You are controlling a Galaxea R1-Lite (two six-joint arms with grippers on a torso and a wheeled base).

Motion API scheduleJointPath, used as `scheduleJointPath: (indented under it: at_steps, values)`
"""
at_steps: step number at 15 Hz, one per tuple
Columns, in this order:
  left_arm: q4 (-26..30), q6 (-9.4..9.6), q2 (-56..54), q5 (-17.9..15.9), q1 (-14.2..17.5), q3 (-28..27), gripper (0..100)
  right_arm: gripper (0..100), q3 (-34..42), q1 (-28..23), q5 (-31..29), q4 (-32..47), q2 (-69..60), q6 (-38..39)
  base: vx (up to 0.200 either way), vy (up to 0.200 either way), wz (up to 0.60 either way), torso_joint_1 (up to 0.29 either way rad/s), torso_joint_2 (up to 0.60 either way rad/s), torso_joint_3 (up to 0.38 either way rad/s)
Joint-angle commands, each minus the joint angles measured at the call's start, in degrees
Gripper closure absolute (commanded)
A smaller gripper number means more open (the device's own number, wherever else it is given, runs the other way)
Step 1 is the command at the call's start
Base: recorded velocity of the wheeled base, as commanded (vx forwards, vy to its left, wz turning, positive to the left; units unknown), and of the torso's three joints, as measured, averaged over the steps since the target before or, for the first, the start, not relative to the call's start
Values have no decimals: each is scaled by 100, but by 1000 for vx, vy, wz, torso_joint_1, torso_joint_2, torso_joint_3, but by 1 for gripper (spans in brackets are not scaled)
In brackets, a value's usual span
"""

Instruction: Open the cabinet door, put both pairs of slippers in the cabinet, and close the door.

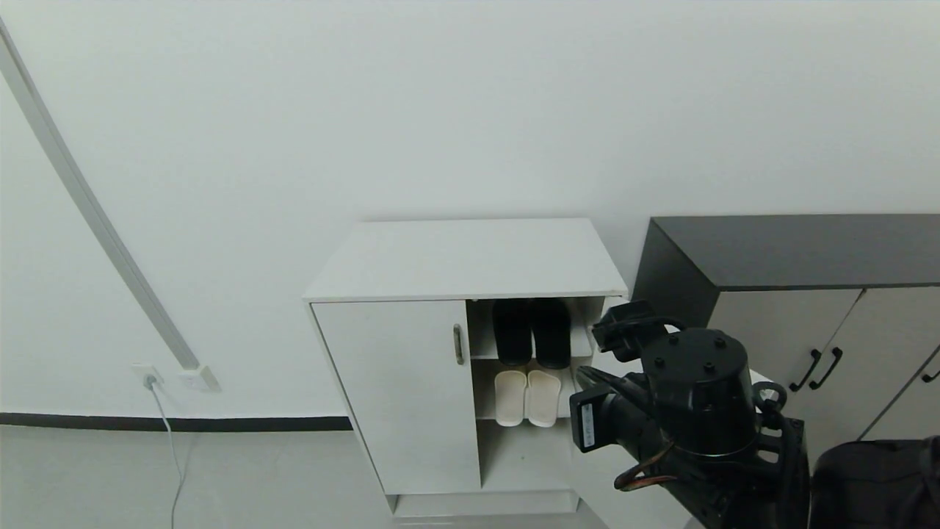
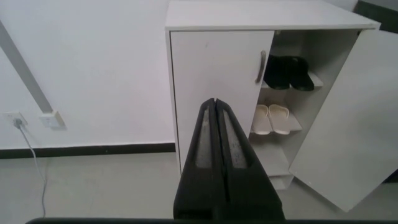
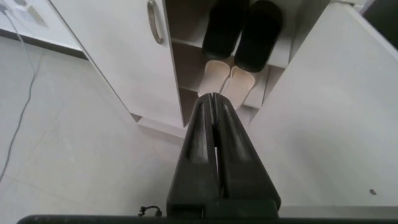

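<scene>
Right pincer: fingers pressed together, empty, just before the white cabinet's open right door. Left pincer: also together, facing the closed left door. Black slippers lie on the upper shelf, white slippers on the one below. The left wrist view shows the open door's broad face; in the head view the right arm hides most of it.

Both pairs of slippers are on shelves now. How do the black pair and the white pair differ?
Colour: the black slippers are dark, the white slippers pale cream.
Shelf: the black slippers sit on the upper shelf, the white slippers on the shelf just below.
Build: the black slippers look bulkier than the white slippers.
Shared: each pair lies side by side in the open half of the cabinet.
</scene>
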Motion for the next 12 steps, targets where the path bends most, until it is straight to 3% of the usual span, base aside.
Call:
scheduleJointPath:
  at_steps: [1, 6, 12]
  values:
    - [4, -4, 0, 0, 1, 1, 100, 100, 47, -37, 28, 2, -10, -5, 0, 0, 0, 119, -305, -139]
    - [4, -4, 0, 0, 1, 1, 100, 100, 38, -125, 37, 11, 16, -22, 0, 0, 0, 8, -16, -12]
    - [4, -4, 0, 0, 1, 1, 100, 100, 38, -186, 37, 2, -10, -84, 0, 0, -600, 7, 1, 1]
